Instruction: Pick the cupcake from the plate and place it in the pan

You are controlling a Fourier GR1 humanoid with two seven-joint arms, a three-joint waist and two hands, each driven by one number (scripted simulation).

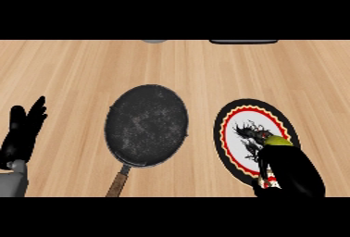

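A black frying pan [146,125] lies in the middle of the wooden counter, with its brown handle [120,181] pointing toward me. To its right is a plate [226,115] with a black rim, a red and yellow ring and a dark drawing on its white centre. My right hand [294,173] lies over the plate's near right part, its fingers curled round the cupcake [278,140]. Only the cupcake's yellow-green top shows above the hand. My left hand [21,134] rests open at the left edge, fingers up, well apart from the pan.
At the counter's far edge a grey round thing [154,41] and a dark flat thing [243,41] are cut off by the view. Bare wood [82,69] stretches beyond the pan and the plate.
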